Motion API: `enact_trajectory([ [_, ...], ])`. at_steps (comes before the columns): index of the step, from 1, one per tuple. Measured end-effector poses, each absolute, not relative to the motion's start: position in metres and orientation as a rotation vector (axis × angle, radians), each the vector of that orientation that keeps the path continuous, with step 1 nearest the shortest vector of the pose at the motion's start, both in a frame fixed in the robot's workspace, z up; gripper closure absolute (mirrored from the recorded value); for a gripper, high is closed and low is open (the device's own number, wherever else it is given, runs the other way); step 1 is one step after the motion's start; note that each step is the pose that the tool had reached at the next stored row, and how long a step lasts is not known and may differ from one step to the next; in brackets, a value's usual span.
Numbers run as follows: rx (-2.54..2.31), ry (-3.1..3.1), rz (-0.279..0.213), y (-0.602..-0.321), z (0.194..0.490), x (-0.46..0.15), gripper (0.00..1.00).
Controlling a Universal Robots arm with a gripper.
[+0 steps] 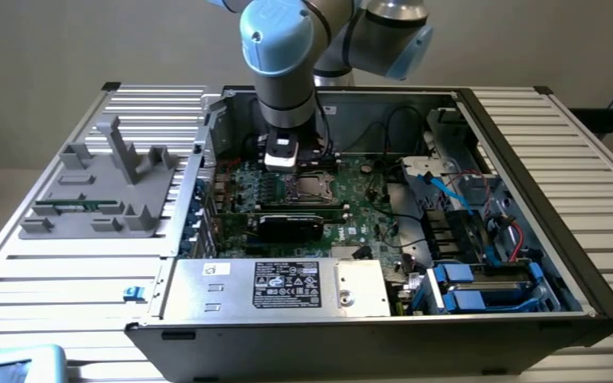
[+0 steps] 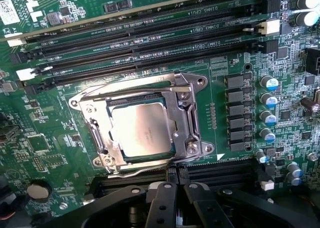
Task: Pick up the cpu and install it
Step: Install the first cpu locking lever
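The cpu (image 2: 141,129), a small square chip with a shiny silver-grey top, lies flat inside the socket frame (image 2: 186,119) on the green motherboard (image 2: 55,138). In the exterior view the cpu (image 1: 309,189) sits at the middle of the board inside the open computer case (image 1: 541,239). My gripper (image 2: 177,195) hovers just beside the socket, its black fingers (image 2: 161,208) pressed together with nothing between them. From outside, the gripper (image 1: 283,163) hangs from the blue-and-grey arm just to the exterior view's left of the socket.
Long black memory slots (image 2: 150,37) run beside the socket, and capacitors (image 2: 267,102) stand on its other side. A silver power supply box (image 1: 274,286) fills the case's front. A grey fixture (image 1: 104,187) stands on the slatted table at the exterior view's left.
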State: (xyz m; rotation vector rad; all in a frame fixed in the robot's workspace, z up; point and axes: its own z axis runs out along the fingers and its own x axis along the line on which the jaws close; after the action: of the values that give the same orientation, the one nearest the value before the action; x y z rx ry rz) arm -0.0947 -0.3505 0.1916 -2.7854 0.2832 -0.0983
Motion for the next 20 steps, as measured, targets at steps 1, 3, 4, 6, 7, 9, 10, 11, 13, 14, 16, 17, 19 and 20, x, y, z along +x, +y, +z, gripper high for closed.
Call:
enact_trajectory([
  [1, -2.785, 0.286, -0.099, -0.3505, 0.1916, -0.0945, 0.88],
  [3, -2.785, 0.291, -0.1, -0.3505, 0.1915, -0.0938, 0.88],
  [4, -2.785, 0.295, -0.1, -0.3505, 0.1915, -0.0936, 0.88],
  [6, -2.784, 0.301, -0.102, -0.3505, 0.1915, -0.093, 0.88],
  [7, -2.784, 0.304, -0.102, -0.3505, 0.1915, -0.0926, 0.88],
  [9, -2.784, 0.31, -0.103, -0.3505, 0.1915, -0.0919, 0.88],
  [10, -2.784, 0.312, -0.103, -0.3505, 0.1915, -0.0916, 0.88],
  [11, -2.783, 0.315, -0.104, -0.3505, 0.1914, -0.0912, 0.88],
  [13, -2.783, 0.319, -0.105, -0.3505, 0.1914, -0.0903, 0.88],
  [14, -2.783, 0.322, -0.105, -0.3505, 0.1914, -0.0898, 0.88],
  [16, -2.782, 0.327, -0.106, -0.3505, 0.1914, -0.0888, 0.88],
  [17, -2.782, 0.329, -0.106, -0.3505, 0.1914, -0.0881, 0.88],
  [19, -2.782, 0.334, -0.107, -0.3505, 0.1914, -0.0871, 0.88],
  [20, -2.782, 0.336, -0.107, -0.3505, 0.1915, -0.0866, 0.88],
])
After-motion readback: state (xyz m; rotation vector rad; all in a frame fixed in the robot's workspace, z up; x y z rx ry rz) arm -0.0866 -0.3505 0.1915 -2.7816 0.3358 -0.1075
